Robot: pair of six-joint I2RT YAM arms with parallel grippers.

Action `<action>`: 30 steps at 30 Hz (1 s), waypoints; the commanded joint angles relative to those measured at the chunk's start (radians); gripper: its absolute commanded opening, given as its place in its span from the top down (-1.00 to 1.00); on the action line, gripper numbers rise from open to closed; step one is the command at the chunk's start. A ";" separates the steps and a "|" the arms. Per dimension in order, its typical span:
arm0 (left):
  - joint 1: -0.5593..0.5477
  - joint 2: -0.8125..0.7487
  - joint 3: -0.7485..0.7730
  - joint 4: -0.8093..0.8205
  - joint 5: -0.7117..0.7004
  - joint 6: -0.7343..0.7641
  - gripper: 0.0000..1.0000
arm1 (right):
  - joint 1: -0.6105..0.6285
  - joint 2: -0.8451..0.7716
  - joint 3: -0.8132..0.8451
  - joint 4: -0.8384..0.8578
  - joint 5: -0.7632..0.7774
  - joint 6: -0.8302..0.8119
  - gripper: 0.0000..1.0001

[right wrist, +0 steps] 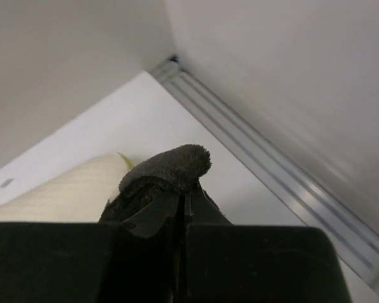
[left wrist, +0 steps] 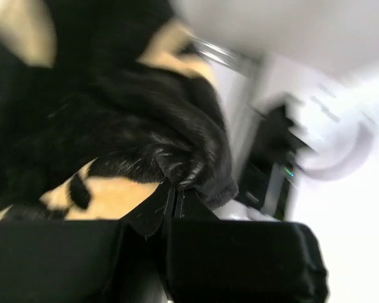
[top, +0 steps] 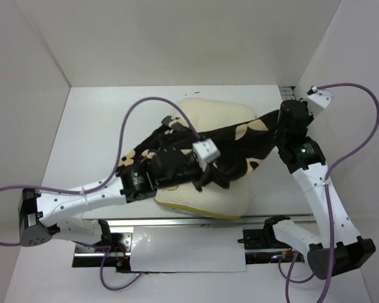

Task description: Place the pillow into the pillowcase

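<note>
Two tight grips show on my feeds. My left gripper (left wrist: 175, 199) is pinched closed on a fold of the pillowcase (top: 234, 142), which lies draped across the pillow (top: 218, 113) between the arms. My right gripper (right wrist: 184, 199) is clamped on the pillowcase's right end, beside the pillow's corner.

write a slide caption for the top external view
The left gripper and right gripper each clamp the flowered dark pillowcase, stretched across the cream pillow on the table.
</note>
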 commanded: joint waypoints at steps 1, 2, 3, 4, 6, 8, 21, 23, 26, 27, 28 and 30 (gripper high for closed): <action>-0.108 -0.012 0.082 0.074 0.021 0.064 1.00 | -0.020 0.003 0.114 -0.297 0.242 0.100 0.94; -0.108 -0.012 0.082 0.074 0.071 0.051 1.00 | -0.020 0.003 0.130 -0.340 0.274 0.100 0.85; -0.108 -0.001 0.082 0.074 0.117 0.038 1.00 | -0.020 0.003 0.148 -0.392 0.346 0.118 0.74; -0.108 -0.001 0.082 0.074 0.223 0.015 1.00 | -0.020 0.014 0.177 -0.520 0.396 0.216 0.70; -0.108 0.025 0.100 0.086 0.323 0.004 1.00 | -0.030 0.014 0.188 -0.613 0.443 0.275 0.70; -0.134 0.094 0.151 0.077 0.424 0.028 1.00 | -0.030 0.000 0.200 -0.644 0.350 0.289 0.70; -0.181 0.357 0.536 -0.442 0.132 0.094 -1.00 | -0.050 0.089 0.142 -0.751 0.263 0.325 -1.00; -0.181 0.303 0.485 -0.465 -0.065 0.068 -1.00 | -0.050 0.142 0.163 -0.772 0.242 0.344 -1.00; -0.181 0.165 0.409 -0.505 -0.365 0.013 -1.00 | -0.050 0.161 0.127 -0.657 0.107 0.260 -1.00; -0.181 0.133 0.395 -0.515 -0.449 -0.007 -1.00 | -0.050 0.161 0.110 -0.626 0.028 0.243 -1.00; -0.163 0.104 0.395 -0.550 -0.514 -0.034 -1.00 | -0.050 0.161 0.095 -0.595 -0.020 0.225 -1.00; -0.047 0.030 0.395 -0.595 -0.537 -0.114 -1.00 | -0.060 0.140 0.046 -0.514 -0.141 0.177 -1.00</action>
